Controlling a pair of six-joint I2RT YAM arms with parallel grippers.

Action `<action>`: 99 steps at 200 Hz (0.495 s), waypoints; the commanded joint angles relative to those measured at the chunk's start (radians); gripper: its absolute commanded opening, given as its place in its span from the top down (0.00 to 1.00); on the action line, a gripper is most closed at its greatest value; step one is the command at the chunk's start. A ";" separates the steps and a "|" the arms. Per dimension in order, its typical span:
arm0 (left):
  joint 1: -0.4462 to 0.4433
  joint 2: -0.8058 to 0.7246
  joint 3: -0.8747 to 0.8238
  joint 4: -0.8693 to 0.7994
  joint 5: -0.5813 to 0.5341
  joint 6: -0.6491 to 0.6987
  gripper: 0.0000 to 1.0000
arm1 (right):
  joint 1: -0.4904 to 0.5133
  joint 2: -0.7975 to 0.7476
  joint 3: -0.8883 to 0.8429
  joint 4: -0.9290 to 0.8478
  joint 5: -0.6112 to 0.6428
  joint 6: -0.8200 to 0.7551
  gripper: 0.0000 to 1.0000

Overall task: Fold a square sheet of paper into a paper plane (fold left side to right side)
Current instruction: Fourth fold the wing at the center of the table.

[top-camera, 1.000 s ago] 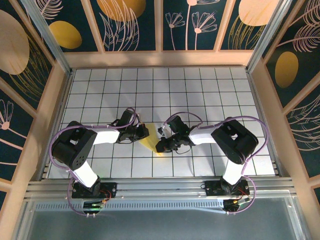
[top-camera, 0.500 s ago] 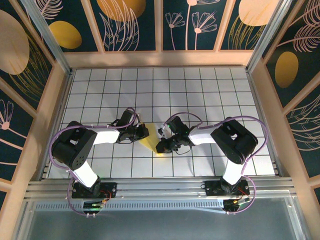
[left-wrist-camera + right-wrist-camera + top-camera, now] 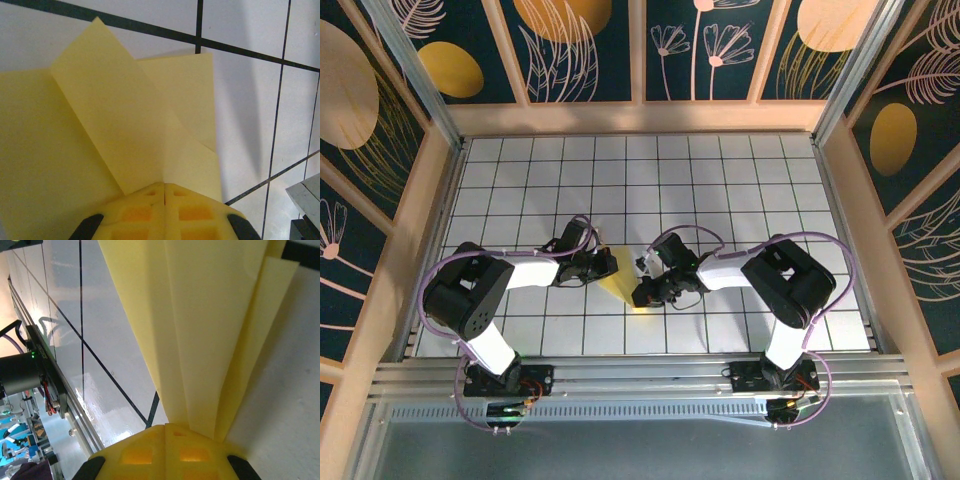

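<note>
Left claw pressed together, seen from above, low over the white tiles, tip at the upper left edge of the paper. Right claw likewise pressed together, tip at the paper's lower right end. Paper a narrow yellow wedge lying slantwise between the two, in the front middle of the tiles, largely covered by both claws.

Through the left wrist: fingers tight against each other, no gap along the seam, tips touching the paper. One long flap folded slantwise across the sheet, running up from the tips to a corner at the top. Another layer behind it to the right, ending over a tile. Cannot tell whether any layer sits between the tips or merely under them.

Through the right wrist: fingers shut tight as well, tips against the paper. Several long pleats fanning away from the tips toward the top, edges stacked on the right. Again cannot tell if pinched or only pressed. Tiles off to the left.
</note>
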 commanded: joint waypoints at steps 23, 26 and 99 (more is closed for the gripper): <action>-0.003 0.023 -0.006 -0.081 -0.058 0.017 0.98 | 0.018 0.012 -0.032 -0.055 0.015 -0.009 1.00; -0.003 0.023 -0.006 -0.081 -0.058 0.015 0.98 | 0.018 0.011 -0.035 -0.055 0.015 -0.009 1.00; -0.003 0.058 -0.004 -0.079 -0.061 0.016 0.99 | 0.025 -0.011 -0.068 -0.071 0.024 -0.009 1.00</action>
